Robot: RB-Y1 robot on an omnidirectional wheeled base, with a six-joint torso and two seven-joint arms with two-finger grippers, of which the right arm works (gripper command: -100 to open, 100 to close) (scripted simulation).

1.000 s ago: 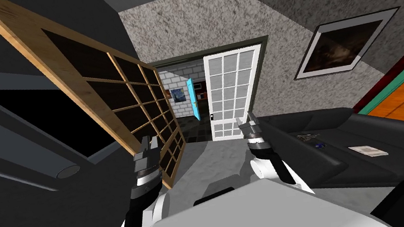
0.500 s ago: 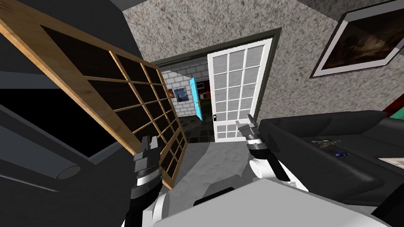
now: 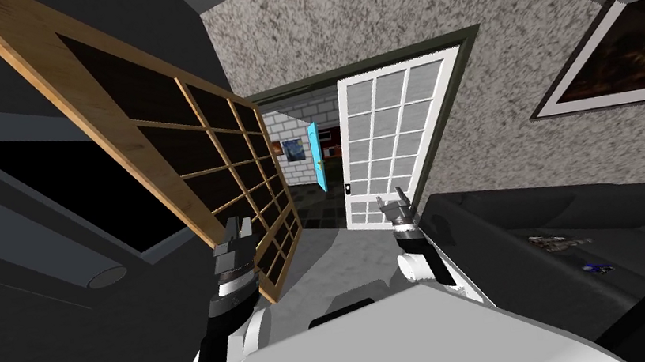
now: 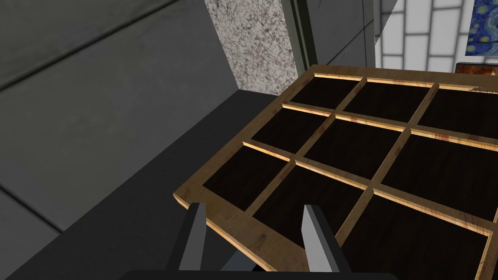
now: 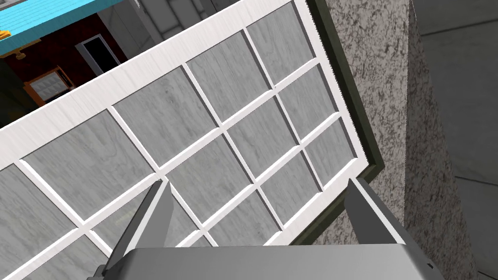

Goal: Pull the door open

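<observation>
A wood-framed door [image 3: 172,149] with dark panes stands swung out on my left. My left gripper [image 3: 240,226] is at its lower free edge. In the left wrist view the left gripper [image 4: 253,228] is open, with the wooden frame's edge [image 4: 228,223] showing between its fingers; contact cannot be told. Farther ahead a white door [image 3: 387,141] with grey panes stands closed in a dark green frame, a small dark latch [image 3: 348,188] on its edge. My right gripper [image 3: 394,202] is open and points at that white door [image 5: 194,126], well short of it, fingertips [image 5: 155,209] apart.
A dark sofa [image 3: 558,219] runs along the right, close to my right arm, with small items on it. A framed picture [image 3: 638,55] hangs on the speckled wall. Beyond the doorway are a blue door [image 3: 317,155] and a white brick wall. Grey floor [image 3: 331,249] lies ahead.
The whole head view has shifted: the white door, picture and sofa slid right and grew, so I have turned left and moved forward. Both grippers keep their pose and stay open.
</observation>
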